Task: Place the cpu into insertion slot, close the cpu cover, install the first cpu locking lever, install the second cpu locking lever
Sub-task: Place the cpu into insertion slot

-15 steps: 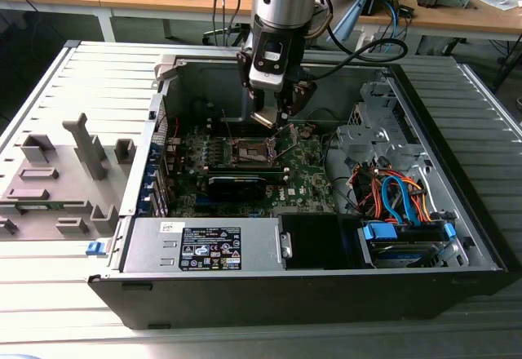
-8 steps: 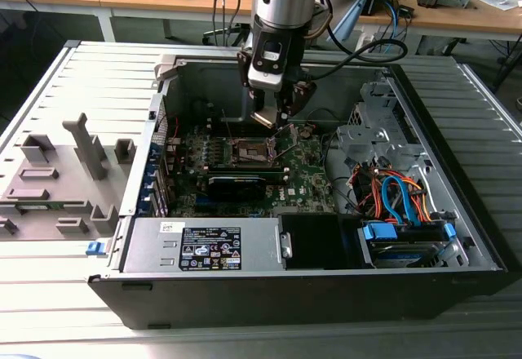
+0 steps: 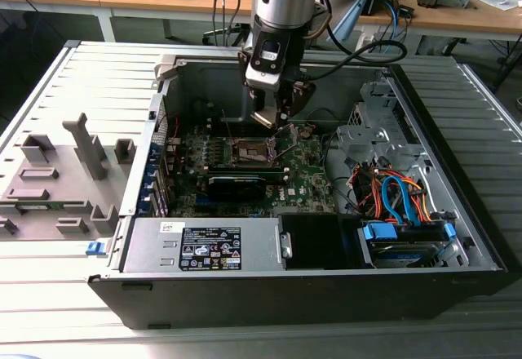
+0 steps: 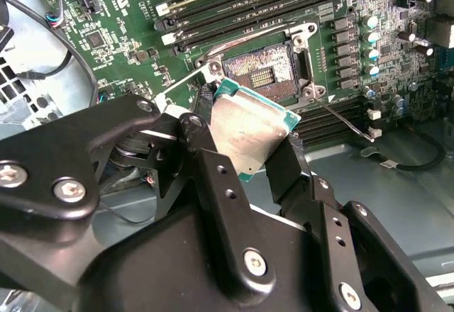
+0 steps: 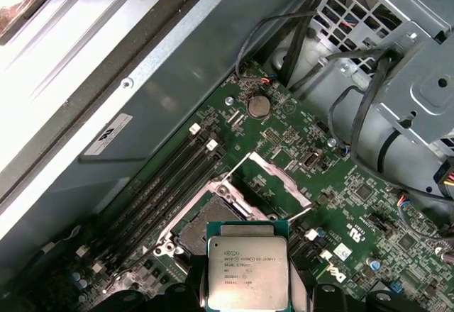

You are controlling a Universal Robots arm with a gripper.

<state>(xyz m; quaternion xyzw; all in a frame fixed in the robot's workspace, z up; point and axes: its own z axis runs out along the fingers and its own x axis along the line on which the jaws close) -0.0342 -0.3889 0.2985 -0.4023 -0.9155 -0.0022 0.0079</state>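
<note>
Cpu (image 4: 248, 131), likely light, stiff and fragile underneath, sits pinched by opposite edges in the part-open jaws, near the slot (image 4: 259, 72).

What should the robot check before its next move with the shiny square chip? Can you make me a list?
1. The chip sits tight in the gripper: ok.
2. The socket is empty, contacts bare: ok.
3. The cover is lifted off the socket: ok, it looks raised.
4. The thin lever is swung clear: ok.
5. The chip's corners match the socket: cannot tell.
</note>
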